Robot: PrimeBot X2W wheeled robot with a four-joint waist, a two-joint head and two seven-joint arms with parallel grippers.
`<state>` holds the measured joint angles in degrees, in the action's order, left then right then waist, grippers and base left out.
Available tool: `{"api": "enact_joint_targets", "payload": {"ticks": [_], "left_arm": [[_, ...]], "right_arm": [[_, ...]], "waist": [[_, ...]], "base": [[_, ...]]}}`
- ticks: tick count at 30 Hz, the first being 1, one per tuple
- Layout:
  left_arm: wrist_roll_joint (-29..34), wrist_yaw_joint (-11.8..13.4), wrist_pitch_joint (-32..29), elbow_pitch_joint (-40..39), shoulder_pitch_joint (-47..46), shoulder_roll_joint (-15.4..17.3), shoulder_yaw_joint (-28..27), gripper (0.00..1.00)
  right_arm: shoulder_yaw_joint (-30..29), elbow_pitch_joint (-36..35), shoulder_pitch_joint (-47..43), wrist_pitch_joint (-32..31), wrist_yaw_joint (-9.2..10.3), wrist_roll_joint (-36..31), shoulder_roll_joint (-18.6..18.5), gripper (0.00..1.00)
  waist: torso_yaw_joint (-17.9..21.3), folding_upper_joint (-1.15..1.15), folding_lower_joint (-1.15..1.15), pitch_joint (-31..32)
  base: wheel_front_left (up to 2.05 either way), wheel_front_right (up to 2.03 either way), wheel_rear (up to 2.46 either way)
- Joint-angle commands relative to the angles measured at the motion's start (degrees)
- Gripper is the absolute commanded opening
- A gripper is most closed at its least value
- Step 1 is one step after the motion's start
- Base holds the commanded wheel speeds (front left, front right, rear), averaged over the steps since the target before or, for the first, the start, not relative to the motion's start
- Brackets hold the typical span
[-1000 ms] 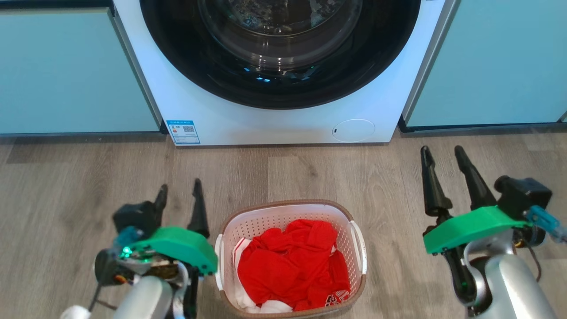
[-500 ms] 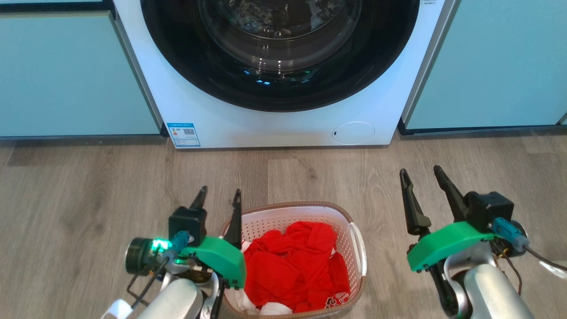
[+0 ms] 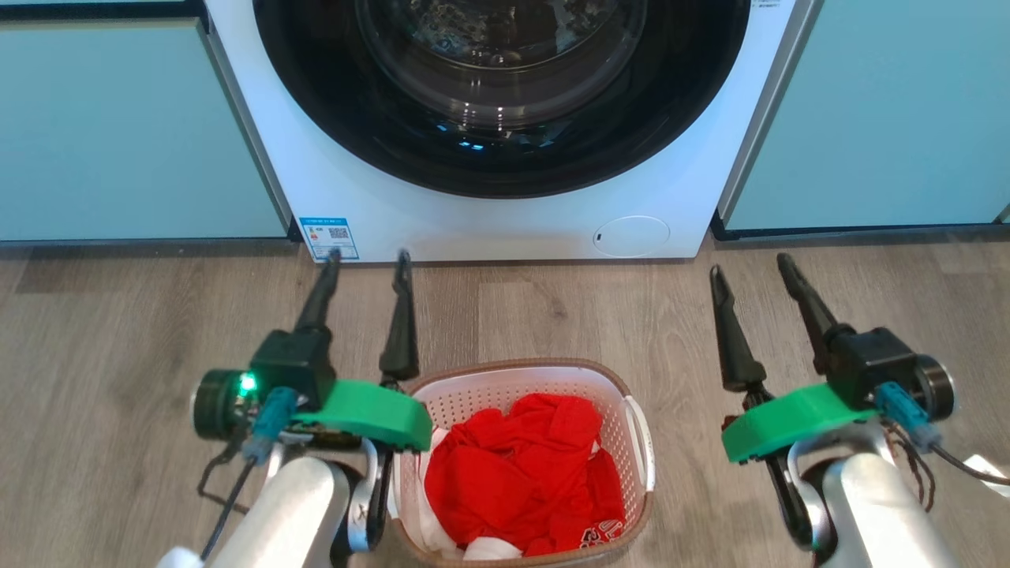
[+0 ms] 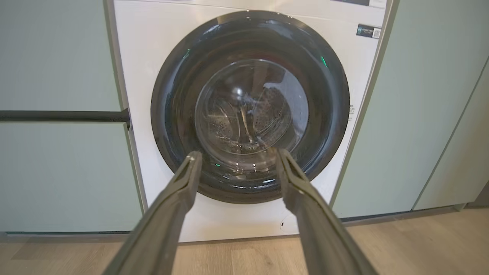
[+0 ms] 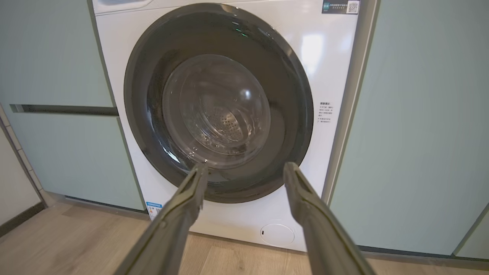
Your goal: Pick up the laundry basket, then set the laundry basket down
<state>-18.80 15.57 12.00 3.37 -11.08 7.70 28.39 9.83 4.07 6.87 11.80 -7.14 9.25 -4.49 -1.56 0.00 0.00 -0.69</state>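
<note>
Laundry basket [image 3: 483, 397] sits on the wood floor [image 3: 552, 308], not lifted. It lies behind the fingertips of both pincers, on the inner side of each. Left pincer [image 3: 368, 256]: fingers apart, empty, and pointing at the washing machine [image 3: 505, 225]. Its green wrist cover overlaps the basket's near corner in the head view; contact cannot be judged. Right pincer [image 3: 750, 264]: fingers apart, empty, likewise aimed at the machine. The basket is well apart from it, with bare floor between. Both wrist views look along the open fingers at the machine door. Contents: crumpled red clothes [image 3: 513, 473] with some white cloth beneath, filling the basket to about rim height. Handling estimate: thin perforated plastic walls, so light and somewhat flexible. The load is soft and low in mass, and it may shift if the basket tips. The smooth plastic is likely slippery against the fingers. Best hold, as judged: the white side handle [image 3: 637, 442] for the right pincer and its twin on the opposite side, which the left arm covers. A two-sided lift should keep the basket level. Pinching the brown rim alone risks flex and tilt.
</note>
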Motion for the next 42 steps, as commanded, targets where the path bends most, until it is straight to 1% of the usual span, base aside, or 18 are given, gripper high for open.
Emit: {"api": "enact_joint_targets", "payload": {"ticks": [1, 5, 8, 11, 15, 18, 22, 26, 42], "left_arm": [[2.14, -0.14, 0.69, -3.27, -1.19, -0.41, -2.9, 1.0], [5.49, 0.28, 1.36, -6.99, 0.53, -2.59, -7.77, 1.0], [7.62, -0.54, 1.87, -8.59, 1.69, -3.7, -9.91, 1.0], [9.68, -1.84, 2.37, -7.98, 2.69, -4.3, -10.97, 1.0], [11.85, -2.88, 3.0, -5.63, 3.47, -4.68, -11.95, 1.0], [11.51, -3.84, 3.0, -2.88, 3.94, -4.77, -12.36, 1.0], [8.88, -4.78, 3.0, 1.15, 4.19, -4.8, -12.39, 1.0], [7.96, -4.9, 3.0, 1.59, 4.06, -4.8, -13.07, 1.0], [8.4, -5.16, 3.0, 2.25, 4.1, -4.81, -12.45, 1.0]], "right_arm": [[0.83, -3.21, 2.5, 0.88, -0.31, -1.59, 0.12, 1.0], [0.78, -5.75, 1.78, 1.56, -0.33, -2.96, 0.53, 1.0], [0.68, -6.41, 1.17, 2.06, -0.33, -4.37, 0.71, 1.0], [0.21, -6.19, 0.78, 2.57, -0.34, -5.19, 0.94, 1.0], [-0.07, -4.64, 0.51, 3.19, -0.35, -7.16, 1.13, 1.0], [-0.45, -2.39, 0.28, 3.19, -0.35, -6.66, 1.24, 1.0], [-0.85, 0.84, 0.18, 3.19, -0.35, -4.9, 1.41, 1.0], [-0.26, 2.1, 0.57, 3.19, -0.35, -2.8, 1.5, 1.0], [0.0, 2.31, 0.75, 3.19, -0.35, -3.69, 1.58, 1.0]], "waist": [[-0.13, 0.0, 0.0, -0.05], [-0.43, 0.0, 0.0, -0.15], [-0.51, 0.0, 0.0, -0.27], [-0.58, 0.0, 0.0, -0.4], [-0.57, 0.0, 0.0, -0.47], [-0.46, 0.0, 0.0, -0.34], [-0.24, 0.0, 0.0, -0.17], [0.0, 0.0, 0.0, -0.14], [-0.14, 0.0, 0.0, -0.57]], "base": [[0.0, 0.0, 0.0], [0.0, 0.0, 0.0], [0.0, 0.0, 0.0], [0.0, 0.0, 0.0], [0.0, 0.0, 0.0], [0.0, 0.0, 0.0], [0.0, 0.0, 0.0], [0.0, 0.0, 0.0], [0.0, 0.0, 0.0]]}}
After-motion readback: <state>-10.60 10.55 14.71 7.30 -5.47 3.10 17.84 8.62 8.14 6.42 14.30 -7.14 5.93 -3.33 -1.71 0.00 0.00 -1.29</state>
